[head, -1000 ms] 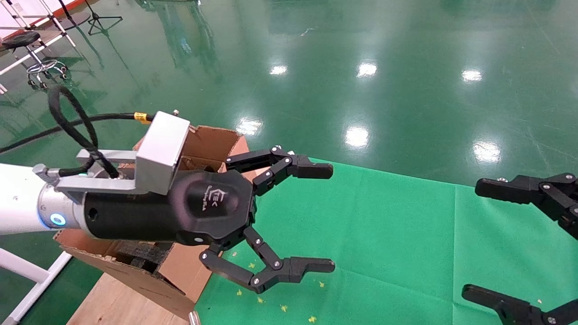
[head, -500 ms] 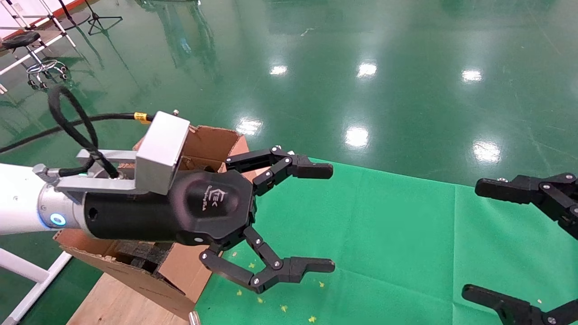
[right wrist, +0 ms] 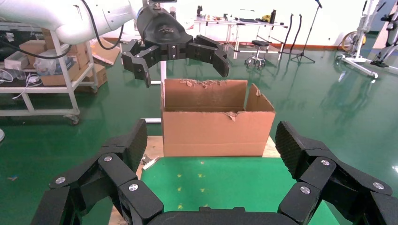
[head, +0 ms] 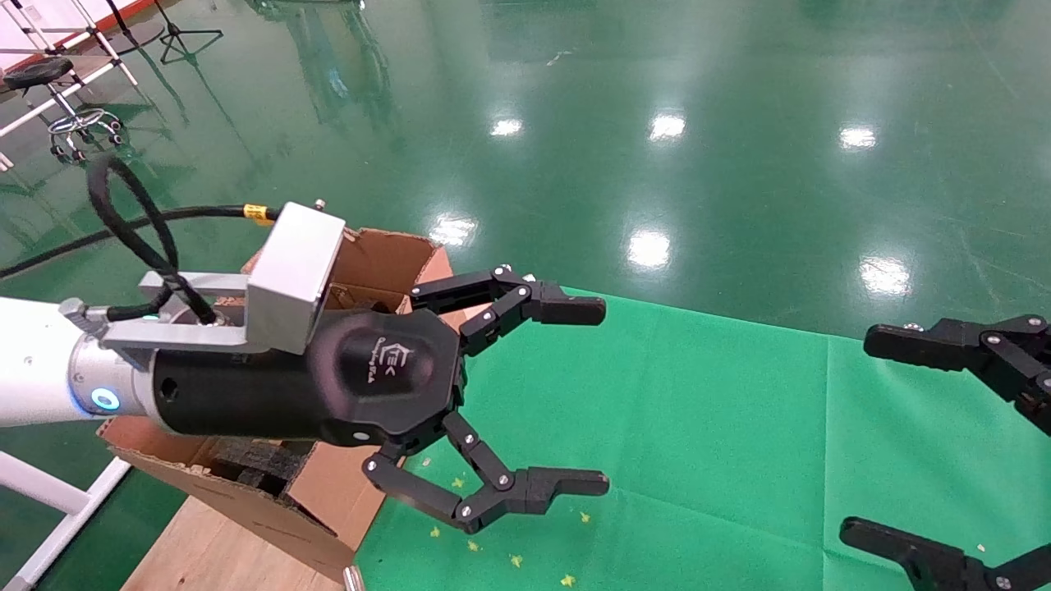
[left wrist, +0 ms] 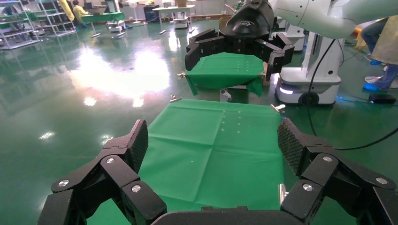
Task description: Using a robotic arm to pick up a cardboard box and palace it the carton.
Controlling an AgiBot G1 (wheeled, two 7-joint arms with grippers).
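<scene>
The left gripper (head: 603, 396) of the robotic arm (head: 33, 361) hung with its fingers spread wide and nothing between them, poised above the near-left part of the green-covered surface (head: 722, 460) just beside the carton (head: 328, 492); judged from that stance, it stood ready to close on something rather than in the middle of carrying anything. Its silver camera block (head: 294, 275) and looping black cable (head: 123, 222) sat over the wrist, partly hiding the carton behind them in the head view. The right gripper (head: 854, 435) waited at the far right edge of the surface, its fingers likewise apart and empty, seemingly parked. Between the two grippers the green cloth lay bare except for a few small yellow specks (head: 513, 561) close to the left gripper. The cardboard box that the task named did not show in any view, neither on the cloth nor in either gripper, so where it lay could not be told. The carton stood at the left end of the surface on a strip of bare wood (head: 205, 550), its tall flaps (right wrist: 204, 93) upright and ragged along the top edge, which left the mouth open to receive a drop from above. In the right wrist view the left gripper (right wrist: 178, 65) hovered just over that open top. Inside, dark foam pieces (head: 254, 464) showed in the near corner; the rest of the interior was hidden by the arm and the flaps, so whether a small box already lay within could not be told.
</scene>
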